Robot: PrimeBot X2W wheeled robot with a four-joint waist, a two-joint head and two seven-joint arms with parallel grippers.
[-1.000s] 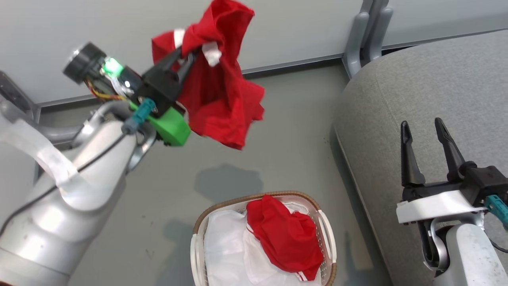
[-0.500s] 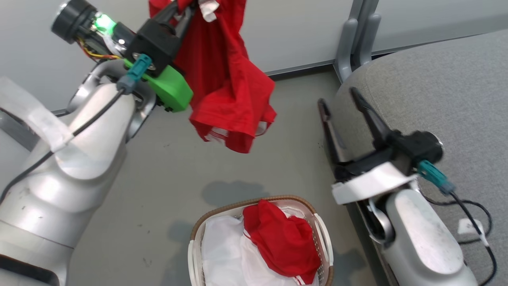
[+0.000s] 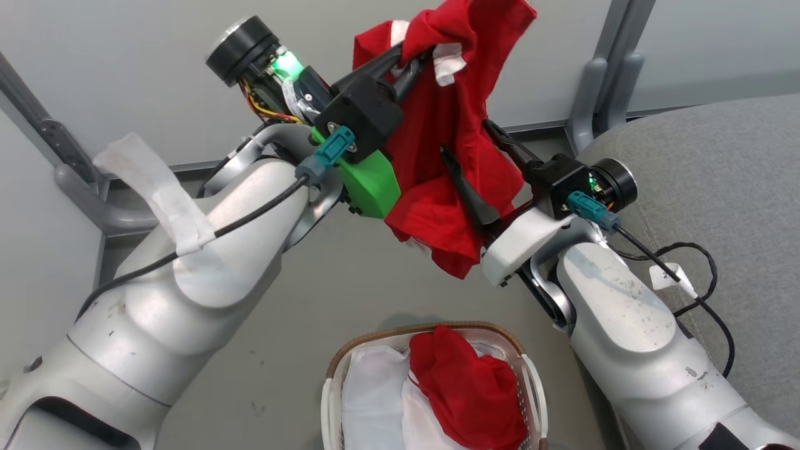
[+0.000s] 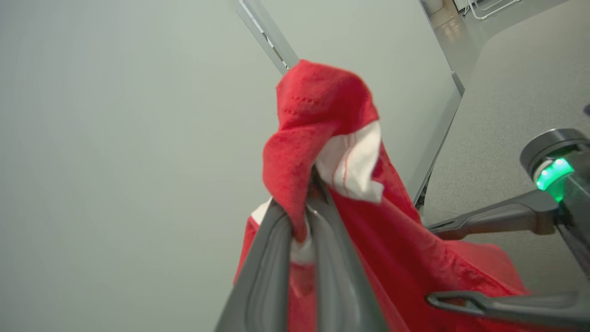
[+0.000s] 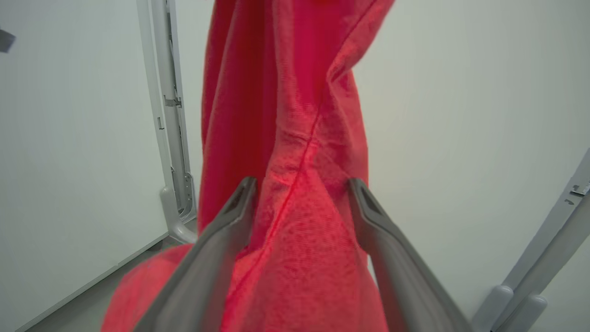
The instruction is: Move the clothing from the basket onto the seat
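The left gripper, clamped shut on the red garment, held it at upper centre. The right gripper stood wide open, straddling the hanging cloth above the basket.

left gripper holding one garment up, hanging over the floor beyond the basket. right gripper reaching in from the right, fingers straddling its folds. second garment lying in the basket on a sheet. seat sitting right of the basket.
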